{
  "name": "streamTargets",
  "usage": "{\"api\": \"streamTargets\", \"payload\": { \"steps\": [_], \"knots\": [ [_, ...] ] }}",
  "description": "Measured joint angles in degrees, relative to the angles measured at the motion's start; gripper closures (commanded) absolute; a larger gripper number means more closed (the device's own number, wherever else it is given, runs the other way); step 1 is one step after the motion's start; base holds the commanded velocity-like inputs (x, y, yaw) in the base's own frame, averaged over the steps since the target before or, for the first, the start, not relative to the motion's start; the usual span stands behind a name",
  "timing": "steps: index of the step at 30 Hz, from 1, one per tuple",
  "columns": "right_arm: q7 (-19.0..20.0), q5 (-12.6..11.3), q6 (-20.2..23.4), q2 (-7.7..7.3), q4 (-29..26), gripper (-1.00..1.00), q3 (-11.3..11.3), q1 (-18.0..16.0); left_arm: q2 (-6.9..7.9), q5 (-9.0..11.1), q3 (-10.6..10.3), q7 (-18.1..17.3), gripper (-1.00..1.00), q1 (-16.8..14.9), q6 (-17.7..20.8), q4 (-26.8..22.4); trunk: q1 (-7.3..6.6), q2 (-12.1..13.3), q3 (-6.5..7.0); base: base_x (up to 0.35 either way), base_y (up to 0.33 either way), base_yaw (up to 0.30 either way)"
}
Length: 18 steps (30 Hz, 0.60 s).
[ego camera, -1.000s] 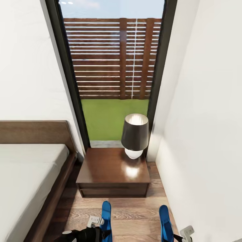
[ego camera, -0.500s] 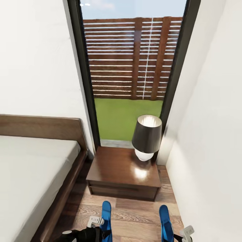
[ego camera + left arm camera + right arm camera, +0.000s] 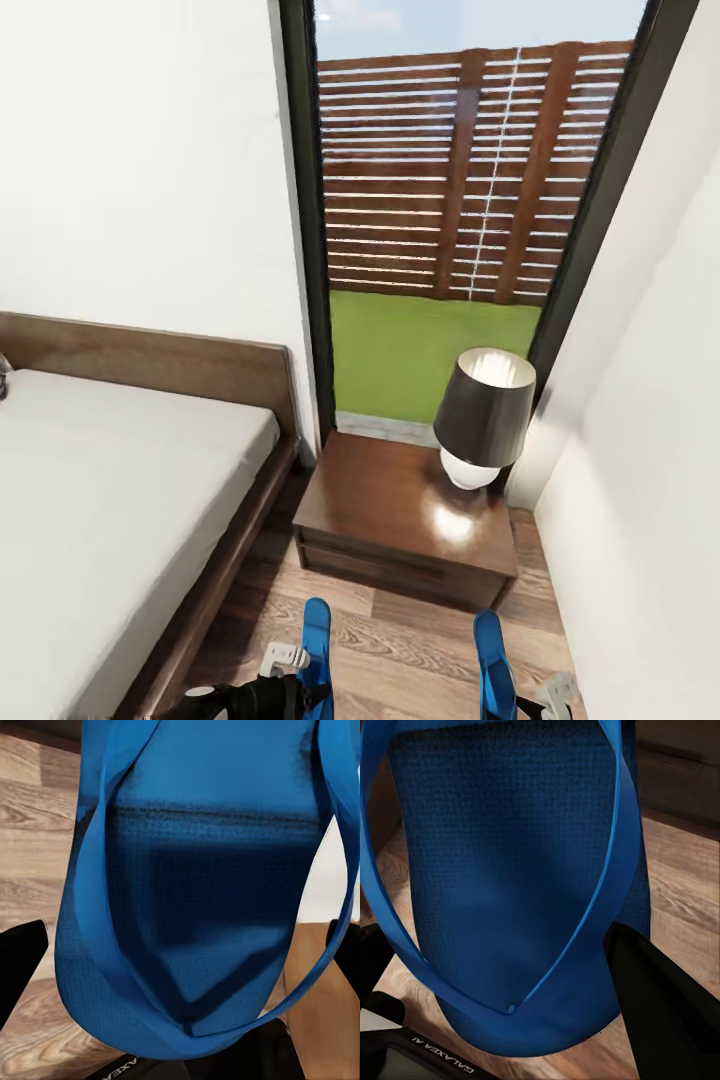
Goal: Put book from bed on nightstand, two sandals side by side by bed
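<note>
Ahead of both grippers, across a strip of wood-plank floor (image 3: 400,640), stands the low glossy reddish-brown nightstand (image 3: 385,500), backed against a tall dark-framed window (image 3: 310,250). A table lamp with a dark shade and white base (image 3: 483,415) sits on its top, towards the right gripper's side. Off to the left gripper's outer side lies the large bed with dark-brown frame and pale-grey mattress (image 3: 110,500).

The left gripper (image 3: 300,690) is clamped on a bright blue flat sandal (image 3: 317,650) that juts forward; its wrist view shows the sole and strap (image 3: 202,907) between dark fingers (image 3: 19,960). The right gripper (image 3: 530,705) likewise grips the second blue sandal (image 3: 492,660), seen close in its wrist view (image 3: 502,885).
</note>
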Motion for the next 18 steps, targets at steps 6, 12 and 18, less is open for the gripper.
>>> {"api": "streamTargets", "payload": {
  "steps": [6,12,18],
  "knots": [
    [0.0,0.0,0.0,0.00,0.0,1.00,0.0,0.0,0.00,0.0,0.0,0.0,1.00,0.0,0.0,0.0,0.00,0.0,0.00,0.000,0.000,0.287],
    [0.0,0.0,0.0,0.00,0.0,1.00,0.0,0.0,0.00,0.0,0.0,0.0,1.00,0.0,0.0,0.0,0.00,0.0,0.00,0.000,0.000,0.287],
    [0.0,0.0,0.0,0.00,0.0,1.00,0.0,0.0,0.00,0.0,0.0,0.0,1.00,0.0,0.0,0.0,0.00,0.0,0.00,0.000,0.000,0.287]
  ]
}}
